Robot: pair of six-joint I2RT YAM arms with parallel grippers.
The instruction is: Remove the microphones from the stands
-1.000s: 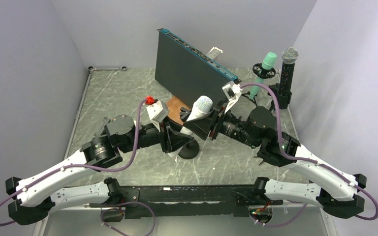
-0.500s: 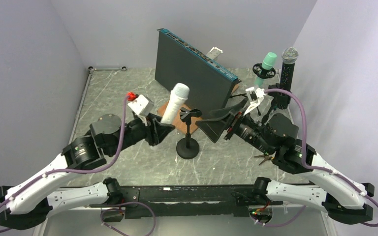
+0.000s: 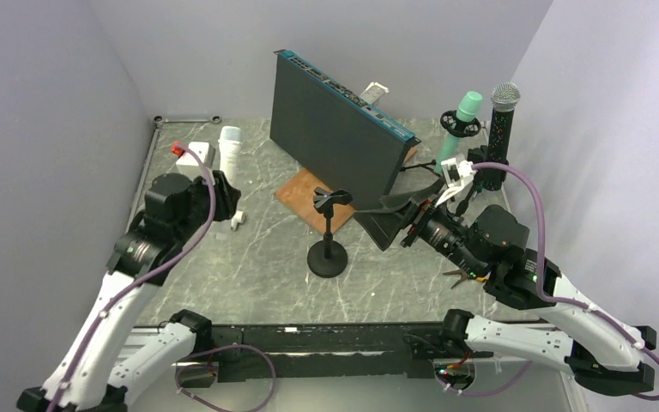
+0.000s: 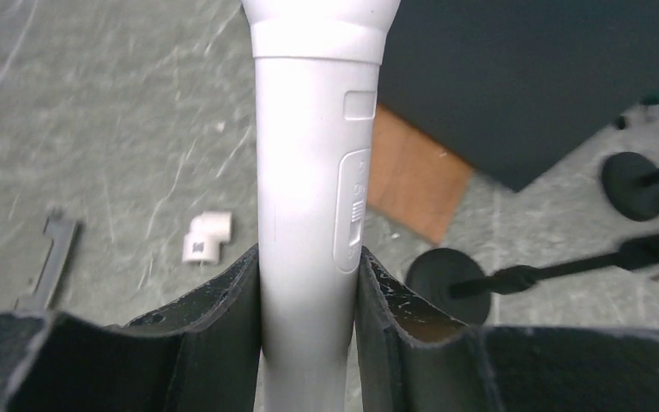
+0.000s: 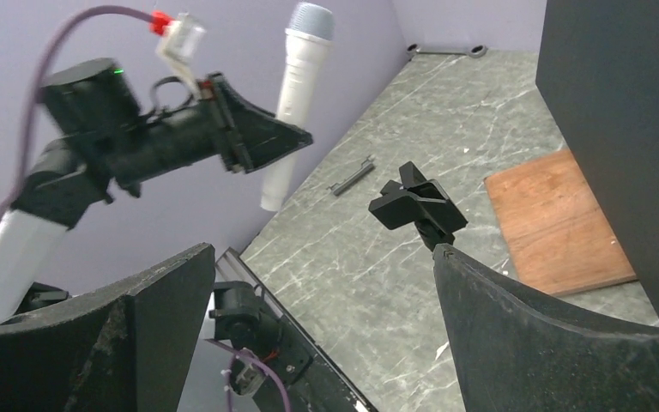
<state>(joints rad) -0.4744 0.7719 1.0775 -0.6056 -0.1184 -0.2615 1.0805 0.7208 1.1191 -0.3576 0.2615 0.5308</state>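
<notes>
Gripping the white microphone (image 3: pixel 230 159) around its lower barrel, the left gripper (image 3: pixel 223 199) is clenched on it, and the left wrist view shows both pads pressed flat against the body just beside the switch. The microphone stands roughly upright with its head up, held above the counter near the left edge, toward the far left corner. In the right wrist view its tail hangs free of the surface. The stand (image 3: pixel 329 236) sits well apart from it, near the middle of the counter, with its clip (image 3: pixel 331 199) empty and its round base flat on the marble. Nothing shows it tipped. The right gripper (image 3: pixel 376 225) hovers just to the right of the stand, jaws spread wide and holding nothing, so it looks released from any bracing role. Two other microphones on their own stands, a teal one (image 3: pixel 463 116) and a black one (image 3: pixel 503 120), wait untouched near the far right corner. Judged from this, the removal itself is done, since microphone and clip are fully separated. What is probably left is lowering the microphone onto a bare patch of counter by the left edge and letting go, clear of the small white fitting (image 3: pixel 238 221) lying there.
</notes>
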